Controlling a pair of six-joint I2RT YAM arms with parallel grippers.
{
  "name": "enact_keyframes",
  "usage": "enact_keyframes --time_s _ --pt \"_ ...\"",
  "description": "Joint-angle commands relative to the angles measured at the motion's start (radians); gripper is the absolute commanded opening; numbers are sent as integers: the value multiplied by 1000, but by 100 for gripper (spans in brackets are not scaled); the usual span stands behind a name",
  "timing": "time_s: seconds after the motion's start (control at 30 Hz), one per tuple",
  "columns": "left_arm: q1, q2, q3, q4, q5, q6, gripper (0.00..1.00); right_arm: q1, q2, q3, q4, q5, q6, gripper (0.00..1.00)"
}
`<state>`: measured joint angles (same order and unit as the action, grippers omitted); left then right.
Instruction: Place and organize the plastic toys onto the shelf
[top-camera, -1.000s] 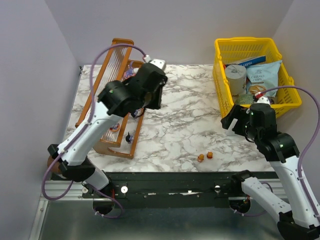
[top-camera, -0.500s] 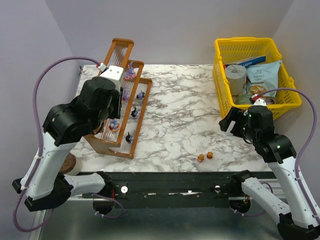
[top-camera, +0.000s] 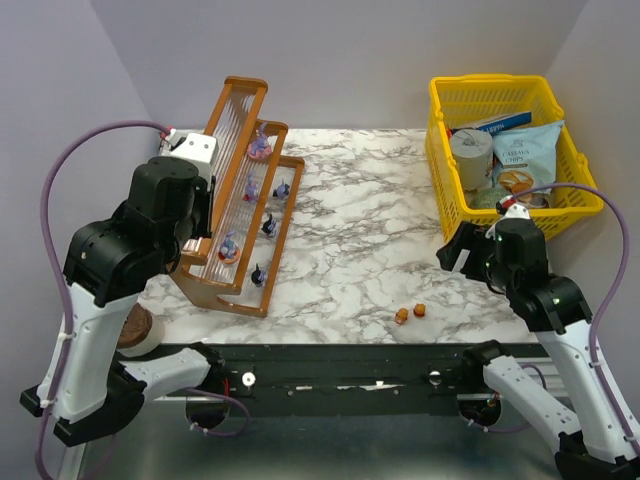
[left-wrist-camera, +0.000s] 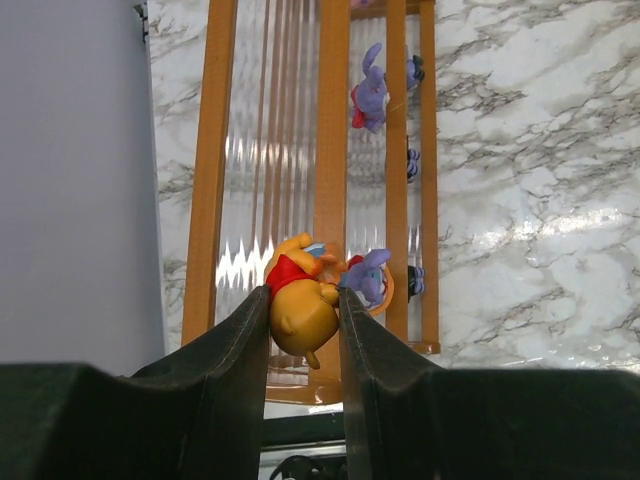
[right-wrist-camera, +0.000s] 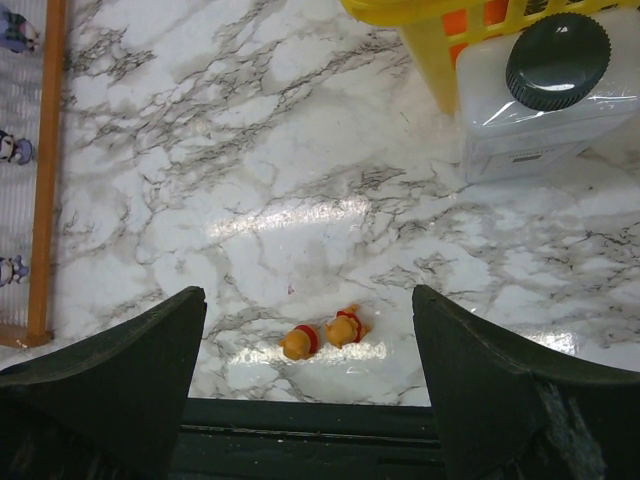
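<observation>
The shelf stands at the table's left, a stepped rack with an orange-brown frame and clear ribbed tiers. Purple toys and dark toys stand along its lower tiers. My left gripper is shut on an orange bear toy with a red shirt, held over the shelf's near end above the ribbed tiers. In the top view my left arm hides that gripper. Two orange toys lie side by side near the table's front edge. My right gripper hangs open above them, holding nothing.
A yellow mesh basket at the back right holds a can and snack packets. A white bottle with a black cap stands on the table beside the basket. A brown round object lies at the front left corner.
My left arm has swung from the shelf's right side over to its left side, uncovering the tiers. My right arm has shifted slightly toward the near edge.
</observation>
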<state>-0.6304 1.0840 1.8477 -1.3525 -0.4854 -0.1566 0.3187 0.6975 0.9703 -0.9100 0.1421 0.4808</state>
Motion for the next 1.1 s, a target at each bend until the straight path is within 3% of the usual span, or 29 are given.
enact_keyframes --time_s 0.0,0.17,0.23,0.4,1.07 --pt "138 37 -22 -106 151 40 0 -3 -32 -19 -1 -32 -16 91" --pt "309 53 -110 -25 414 86 0 -3 -52 -44 5 -64 -10 91" --pt "411 74 -88 24 525 107 0 -3 -44 -24 -6 -67 -10 91" --pt "506 163 59 56 743 112 0 6 -6 16 -32 -87 -8 91" --pt "520 361 174 29 673 101 0 17 -15 -15 -21 -79 8 91"
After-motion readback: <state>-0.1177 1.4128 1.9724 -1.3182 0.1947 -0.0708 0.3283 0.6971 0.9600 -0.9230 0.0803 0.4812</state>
